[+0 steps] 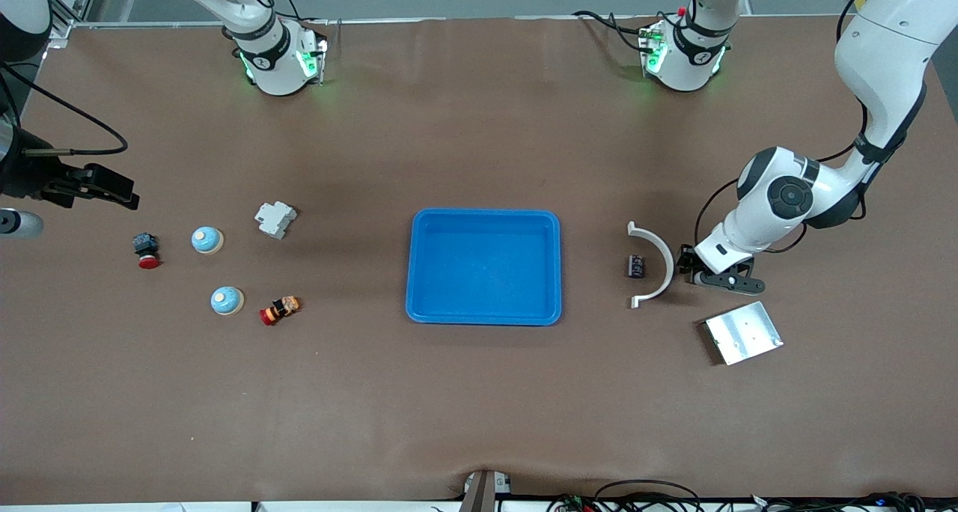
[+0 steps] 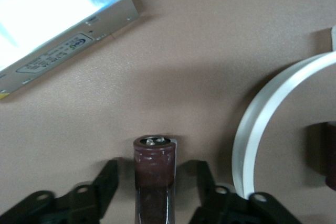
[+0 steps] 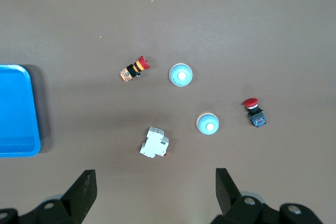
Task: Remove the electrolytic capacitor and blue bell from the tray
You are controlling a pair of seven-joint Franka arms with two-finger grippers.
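silver box (image 2: 58,22) label unreadable (tiny print) | capacitor (image 2: 154,174) markings unclear

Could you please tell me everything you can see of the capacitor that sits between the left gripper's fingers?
The capacitor is a small cylinder in a dark brown, glossy sleeve, with a metal end cap that carries small silvery terminals. In the left wrist view it lies lengthwise between the open fingers of the left gripper, with a gap on each side, so nothing grips it. It appears to rest on the brown table, close to a curved white strip and a silver metal box.
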